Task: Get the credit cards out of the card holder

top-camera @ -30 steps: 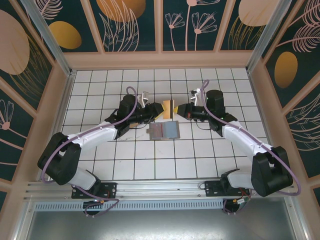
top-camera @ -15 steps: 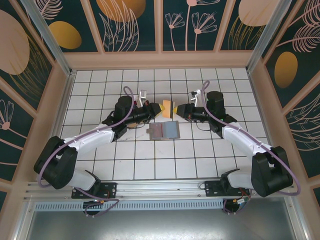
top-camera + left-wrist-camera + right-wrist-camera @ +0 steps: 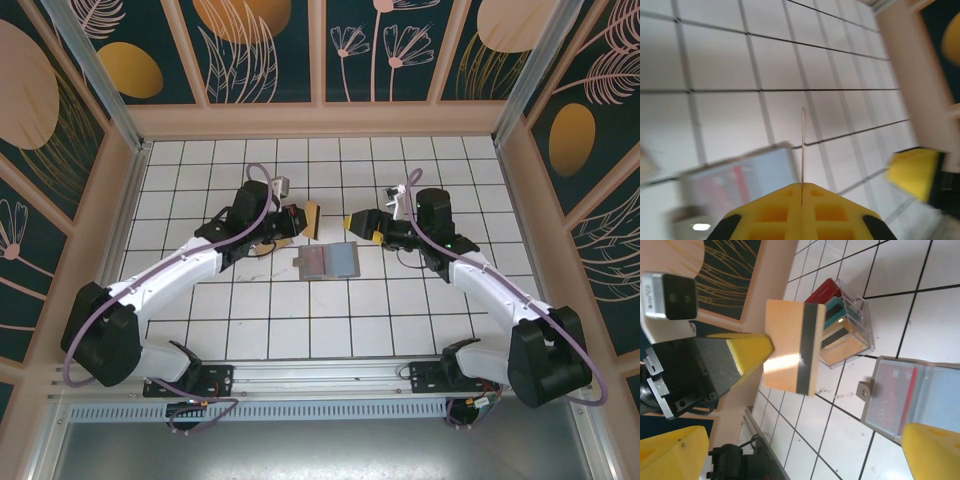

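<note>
**Tan credit card (image 3: 790,354) out of card holder (image 3: 328,261)**

The left gripper (image 3: 298,220) pinches the card by one end (a dark stripe near the other); the right gripper (image 3: 360,224) gapes wide open; the grey holder lies open on the tiles (image 3: 400,300), a red card (image 3: 896,396) inside.

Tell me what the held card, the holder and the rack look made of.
The card: thin stiff plastic, tan, semi-gloss; it carries a glare patch and a dark stripe. The holder: probably soft vinyl, grey-blue, with a see-through pocket; a red card shows through it. The rack: clear hard plastic, perhaps acrylic; the spare cards show through its walls.
</note>
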You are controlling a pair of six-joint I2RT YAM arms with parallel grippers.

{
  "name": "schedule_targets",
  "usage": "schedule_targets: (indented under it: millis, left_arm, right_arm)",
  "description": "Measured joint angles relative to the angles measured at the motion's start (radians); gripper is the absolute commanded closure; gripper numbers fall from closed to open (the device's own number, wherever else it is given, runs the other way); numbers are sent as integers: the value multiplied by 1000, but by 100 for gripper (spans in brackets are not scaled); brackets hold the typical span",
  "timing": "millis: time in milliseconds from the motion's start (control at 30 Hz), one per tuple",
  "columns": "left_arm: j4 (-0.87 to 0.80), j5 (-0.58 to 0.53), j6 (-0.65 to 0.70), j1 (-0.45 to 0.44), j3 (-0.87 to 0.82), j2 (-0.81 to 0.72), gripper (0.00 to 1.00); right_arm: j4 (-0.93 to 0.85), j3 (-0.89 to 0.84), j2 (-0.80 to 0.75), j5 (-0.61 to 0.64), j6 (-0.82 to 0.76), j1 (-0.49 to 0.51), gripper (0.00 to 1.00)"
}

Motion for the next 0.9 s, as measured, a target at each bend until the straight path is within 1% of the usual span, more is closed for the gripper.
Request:
schedule_targets:
  millis: [133,333,467,700,900]
  left_arm:
    - [-139,-150,245,0,40,-7,100]
    - [-287,-313,600,0,92,34,100]
    - [-328,-364,789,0,93,59,100]
    - [-327,-409,1014,0,86,103,100]
    - [-281,-428,1100,0,66,134,100]
  right_arm:
    - [-11,0,-10,21,-26,0,1]
    - [-11,-20,-11,32,-52,0,1]
    - [-11,-30,-11,33,-59,0,1]
    - [-10,-33,-11,33,-60,-1,1]
    - [-9,-33,-5,33,-60,-1,1]
